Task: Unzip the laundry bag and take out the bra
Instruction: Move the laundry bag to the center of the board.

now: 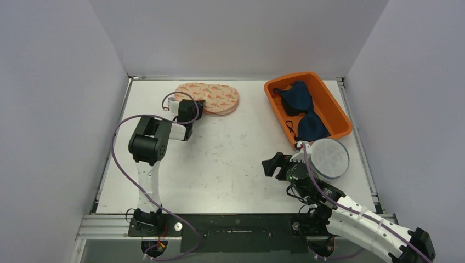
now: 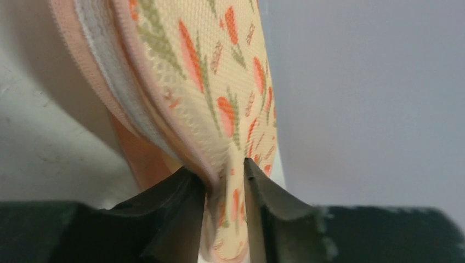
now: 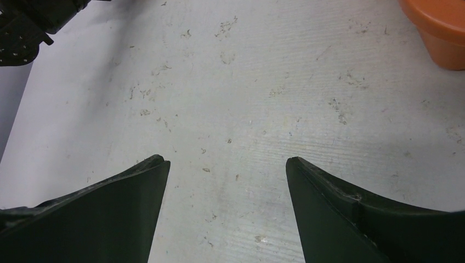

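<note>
Jaws of the left gripper (image 2: 222,171) pinch the peach flowery cloth laundry bag (image 1: 211,97); the wide, empty right gripper (image 3: 225,160) should find the zip.

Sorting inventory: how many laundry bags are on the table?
2: the floral bag at far centre, in the left gripper; the white round mesh bag beside the orange bin.

The laundry bag (image 1: 211,97) is a two-lobed, bra-shaped pouch of peach mesh printed with orange and green sprigs. It lies at the far side of the table (image 1: 230,164), left of centre. A pink and white band runs round its rim, and its near left edge is pinched in the left gripper (image 2: 225,170).
</note>
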